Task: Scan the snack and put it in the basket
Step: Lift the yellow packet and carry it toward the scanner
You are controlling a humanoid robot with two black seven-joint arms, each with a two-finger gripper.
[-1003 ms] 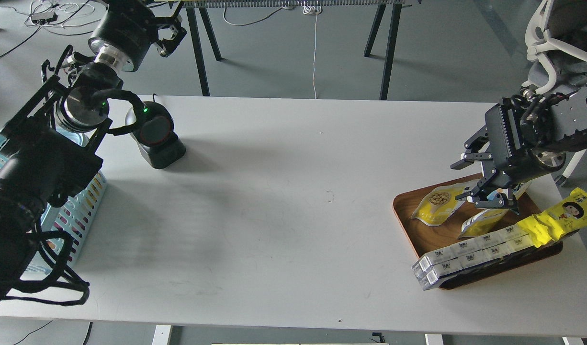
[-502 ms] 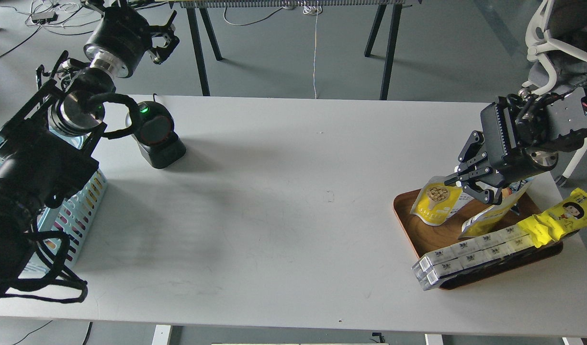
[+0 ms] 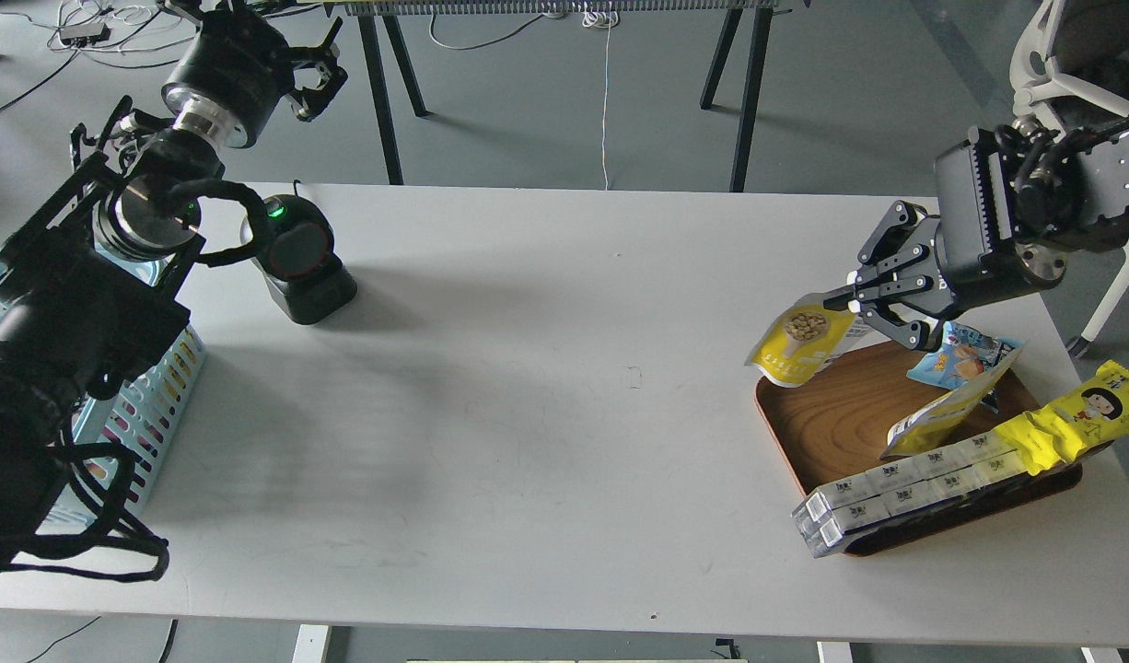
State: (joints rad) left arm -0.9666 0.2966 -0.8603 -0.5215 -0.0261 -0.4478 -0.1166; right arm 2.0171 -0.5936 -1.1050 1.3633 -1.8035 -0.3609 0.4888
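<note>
From the head view, a white table point(image 3: 546, 405) fills most of the scene, its matte top bare through the middle apart from faint scuffs and soft shadows cast toward the right. At the right end the right gripper point(image 3: 850, 308) is clamped on the top edge of the snack point(image 3: 797, 345), a small yellow pouch with a round picture of beige nuts, which hangs tilted in the air just past the far left corner of the wooden tray point(image 3: 832, 419). On the tray a blue-and-yellow chip bag point(image 3: 956, 382) leans upright, and a long pack of white boxes point(image 3: 882, 502) lies along the near rim with its left end jutting over the edge; a yellow pack with a cartoon face point(image 3: 1080, 414) rests on the tray's right side. At the far left of the table a black scanner point(image 3: 299, 261) with a round red-ringed face and a green light stands near the edge. The basket point(image 3: 150, 405), light blue with slotted sides, sits at the left end, mostly hidden behind the left arm. The left gripper point(image 3: 314, 78) is raised beyond the far edge of the table, its fingers apart and holding nothing. Beyond the table lies a grey floor with black trestle legs point(image 3: 744, 101), loose cables point(image 3: 95, 23) at the far left and a white office chair point(image 3: 1071, 64) at the far right.
</note>
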